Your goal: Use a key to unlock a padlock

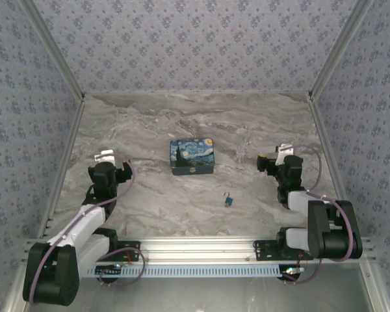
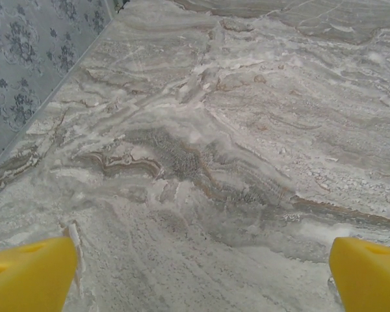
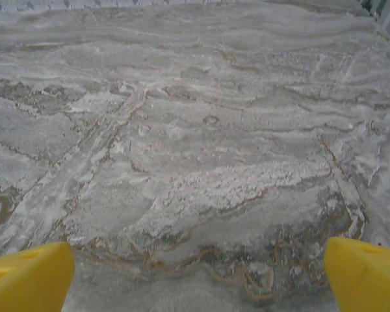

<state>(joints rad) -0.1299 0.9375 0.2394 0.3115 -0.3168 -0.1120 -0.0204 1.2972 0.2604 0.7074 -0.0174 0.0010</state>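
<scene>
Checked left gripper point(image 2: 201, 268), right gripper point(image 3: 198, 265): spread wide, gripping nothing.
Found padlock point(image 1: 228, 199) lying between, well apart from both.

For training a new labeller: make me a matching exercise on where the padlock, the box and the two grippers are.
1 padlock
2 box
3 left gripper
4 right gripper

A left side of the table
B middle of the table
C right side of the table
D teal, tiny, lying loose

Pairs: 1-D, 2-B, 3-A, 4-C
</scene>
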